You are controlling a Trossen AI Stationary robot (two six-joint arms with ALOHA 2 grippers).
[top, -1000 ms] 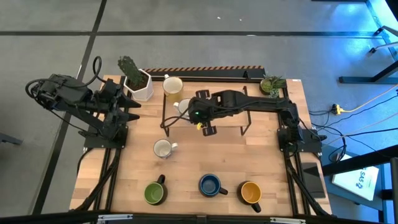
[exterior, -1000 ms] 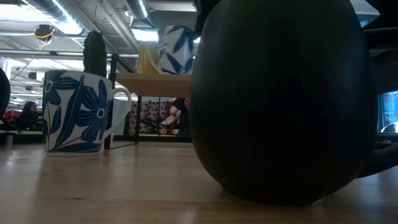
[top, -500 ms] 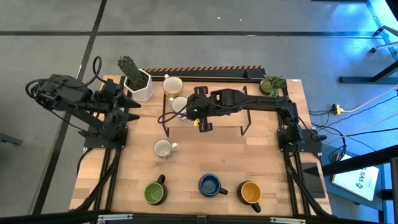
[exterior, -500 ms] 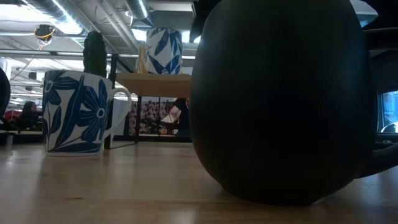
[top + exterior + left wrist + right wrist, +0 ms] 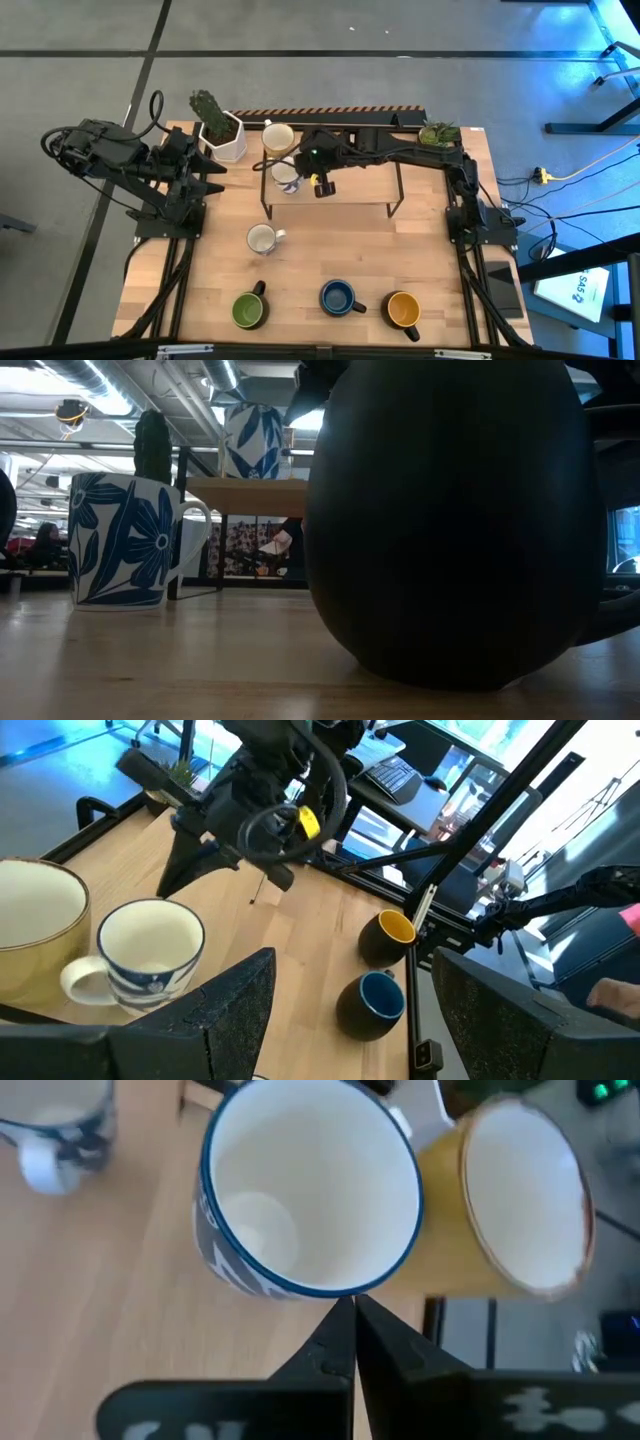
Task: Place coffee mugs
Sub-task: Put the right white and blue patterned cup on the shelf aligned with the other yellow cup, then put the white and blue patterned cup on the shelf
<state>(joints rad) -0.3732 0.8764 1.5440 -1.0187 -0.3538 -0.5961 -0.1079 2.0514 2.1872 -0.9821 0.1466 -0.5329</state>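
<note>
My two arms, black all over

Both my left arm [image 5: 130, 165] and right arm [image 5: 400, 155] are matte black, jointed, with black cables looped along them. A green light [image 5: 312, 154] and a yellow fitting [image 5: 306, 820] mark my right wrist; my fingers [image 5: 345, 1345] taper to dark wedges.
</note>
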